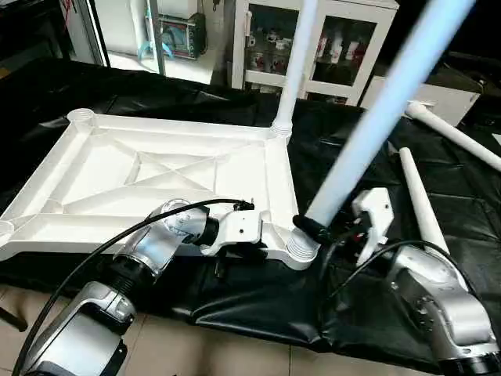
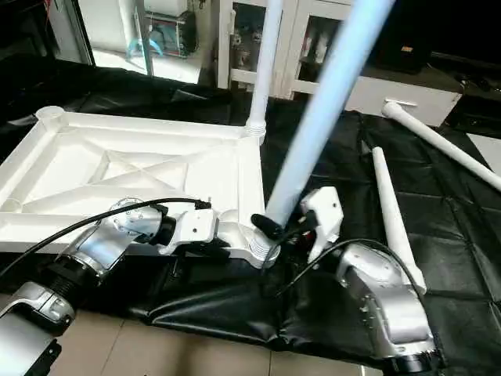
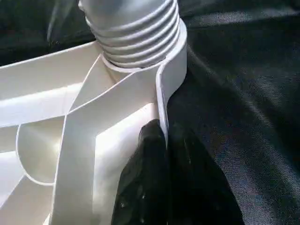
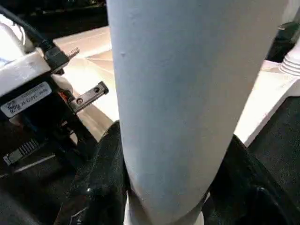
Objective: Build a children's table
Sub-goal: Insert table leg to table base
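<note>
The white tabletop [image 1: 117,176] lies upside down on a black cloth, its X-ribs facing up. One white leg [image 1: 293,70] stands upright in the far right corner socket. A second leg [image 1: 376,125] leans up and to the right from the near right corner socket [image 1: 301,249], its ribbed end [image 3: 136,33] seated in the socket. My right gripper [image 1: 317,229] is shut on this leg just above the socket, one black finger [image 4: 101,178] on each side. My left gripper [image 3: 161,129] is shut on the tabletop's rim beside that corner.
Two loose white legs [image 1: 423,204] [image 1: 458,137] lie on the black cloth [image 1: 438,180] to the right. A white glass-door cabinet [image 1: 337,43] stands behind. The cloth's front edge hangs over a tiled floor [image 1: 196,352]. Black cables [image 1: 102,251] run along both forearms.
</note>
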